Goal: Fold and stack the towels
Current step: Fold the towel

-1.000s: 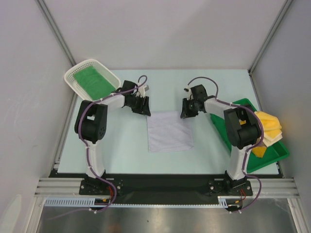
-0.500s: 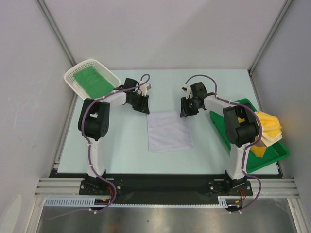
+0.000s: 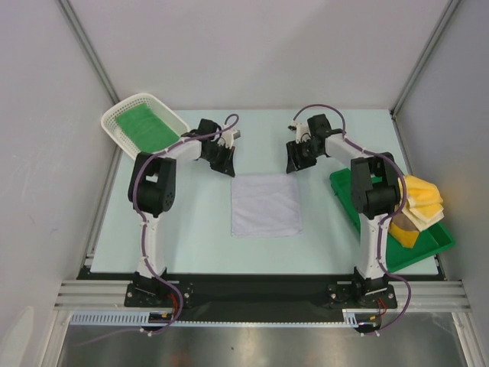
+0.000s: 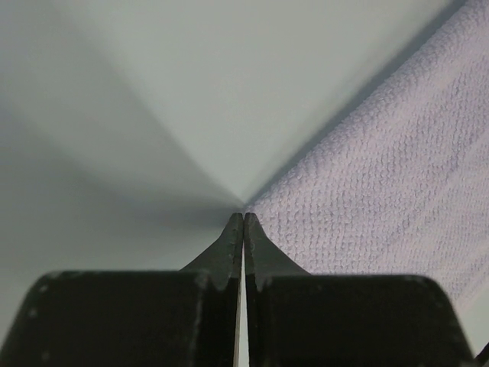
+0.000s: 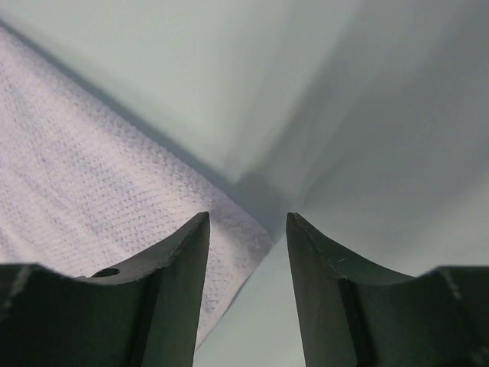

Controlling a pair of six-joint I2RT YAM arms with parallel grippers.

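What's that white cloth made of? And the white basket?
The white towel looks like soft cloth, maybe microfibre or cotton: close up, its matte surface shows tiny woven bumps. The basket looks like hard white plastic, judging by its smooth rim and moulded lattice walls.

No text or labels appear readable anywhere.

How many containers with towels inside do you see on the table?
2. A white basket holding a green towel stands at the far left corner; a green tray with yellow towels lies at the right edge. None seems hidden.
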